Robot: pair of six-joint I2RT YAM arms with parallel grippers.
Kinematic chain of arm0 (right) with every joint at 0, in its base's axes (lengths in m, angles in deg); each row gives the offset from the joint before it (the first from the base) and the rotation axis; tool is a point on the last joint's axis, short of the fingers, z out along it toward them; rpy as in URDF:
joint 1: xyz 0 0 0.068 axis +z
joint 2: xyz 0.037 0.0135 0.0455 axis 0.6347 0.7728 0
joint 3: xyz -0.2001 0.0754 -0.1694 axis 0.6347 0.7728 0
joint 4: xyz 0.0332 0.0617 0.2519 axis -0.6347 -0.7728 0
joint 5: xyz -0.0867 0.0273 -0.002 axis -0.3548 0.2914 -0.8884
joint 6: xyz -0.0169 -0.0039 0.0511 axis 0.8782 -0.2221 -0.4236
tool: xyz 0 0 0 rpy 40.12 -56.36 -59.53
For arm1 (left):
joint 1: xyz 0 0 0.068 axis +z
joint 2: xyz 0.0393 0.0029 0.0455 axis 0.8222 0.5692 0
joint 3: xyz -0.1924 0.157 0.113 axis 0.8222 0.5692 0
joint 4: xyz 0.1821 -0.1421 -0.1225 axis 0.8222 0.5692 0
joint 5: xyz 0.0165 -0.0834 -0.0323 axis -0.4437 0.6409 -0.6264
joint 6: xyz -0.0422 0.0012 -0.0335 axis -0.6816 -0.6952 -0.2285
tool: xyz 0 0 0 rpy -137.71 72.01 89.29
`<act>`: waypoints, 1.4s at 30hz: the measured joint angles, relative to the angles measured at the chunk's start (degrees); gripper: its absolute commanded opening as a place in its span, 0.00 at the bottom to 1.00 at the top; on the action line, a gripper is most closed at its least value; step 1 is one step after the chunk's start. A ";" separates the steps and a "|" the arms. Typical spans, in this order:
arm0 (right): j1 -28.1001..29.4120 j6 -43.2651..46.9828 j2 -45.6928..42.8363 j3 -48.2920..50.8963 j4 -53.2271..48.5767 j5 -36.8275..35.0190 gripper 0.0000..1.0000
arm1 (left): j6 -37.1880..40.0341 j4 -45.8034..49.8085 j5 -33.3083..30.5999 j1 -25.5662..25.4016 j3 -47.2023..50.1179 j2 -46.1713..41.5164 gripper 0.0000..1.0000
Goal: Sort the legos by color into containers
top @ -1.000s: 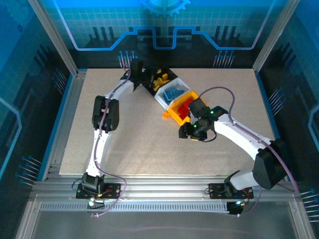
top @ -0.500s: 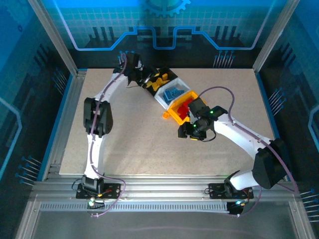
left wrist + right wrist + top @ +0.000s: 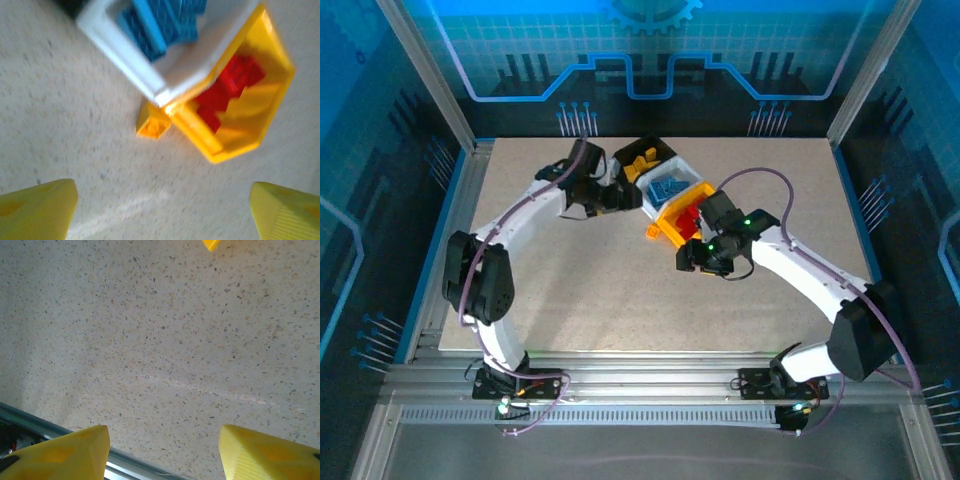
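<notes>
Now, top view, step: the legos mostly lie sorted in the containers (image 3: 668, 186), with yellow ones in the black bin (image 3: 645, 158), blue in the white bin (image 3: 660, 190) and red in the yellow bin (image 3: 672, 226). One orange brick (image 3: 653, 232) lies loose on the table (image 3: 570, 290) at the yellow bin's front corner, so I judge the last pick is in hand.
Top view, arms: the left gripper (image 3: 618, 196) hangs just beside the white bin; the right gripper (image 3: 692, 257) hangs on the near side of the yellow bin.
Left wrist view, jaws: spread wide with nothing between them. The blurred brick lies ahead, touching the corner where the white and yellow bins meet, a contact the top view leaves unclear.
Right wrist view, jaws: partly apart and empty over bare table. A yellow sliver (image 3: 211, 244) sits at the top edge; I cannot tell whether it is brick or bin.
Next move: probably a descent over the brick, closing clear of the bin wall, then a carry to the black bin, which the top view places.
</notes>
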 measured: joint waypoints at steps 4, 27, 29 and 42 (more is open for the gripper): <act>-1.11 0.20 -2.12 0.15 0.02 0.02 0.61 | 6.29 -0.42 -2.16 -4.79 7.17 -2.16 0.99; -10.10 1.46 -7.89 5.07 0.17 3.67 0.62 | 13.07 -11.17 -7.91 -9.51 17.25 0.87 0.99; -10.45 1.46 -8.26 5.33 0.35 3.89 0.62 | 13.09 -11.21 -7.93 -9.64 16.70 2.45 0.99; -11.74 1.44 -10.12 6.51 -0.17 5.03 0.62 | 16.13 -11.91 -14.64 -10.67 8.17 10.29 0.99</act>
